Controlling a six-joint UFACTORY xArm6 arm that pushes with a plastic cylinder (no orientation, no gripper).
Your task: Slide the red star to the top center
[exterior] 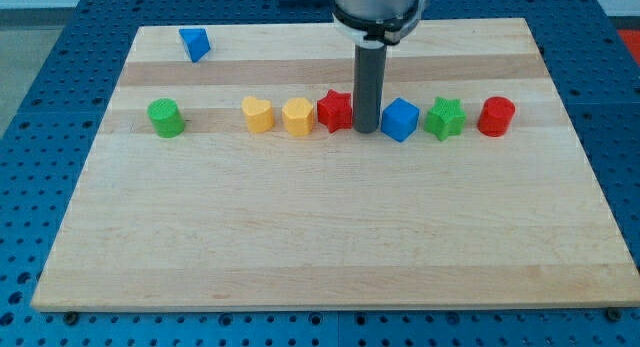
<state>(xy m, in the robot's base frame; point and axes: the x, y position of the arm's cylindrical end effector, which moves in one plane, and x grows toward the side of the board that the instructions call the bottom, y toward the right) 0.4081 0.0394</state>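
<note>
Red star sits in the middle of a row of blocks on the wooden board, and everything else is easiest to place off it. The rod's tip is right beside the star on the view's right, touching or nearly so; can't tell which. There's no claw on this thing, just a bare rod holding nothing.

Further right from the star: a blue cube, a green star and a red cylinder. Just left of the star is a yellow block, pretty much touching it, then a yellow heart, and well off to the left a green cylinder. A blue triangular block sits up and far left.

The star looks like light, hard plastic, so it should slide easily on smooth wood. The points are the catch: push on one and it'll probably spin away. Best bet is getting the tip below the star, pressing into the notch between two points, then shoving straight up. The tip is beside it now, so it'd need repositioning first.
</note>
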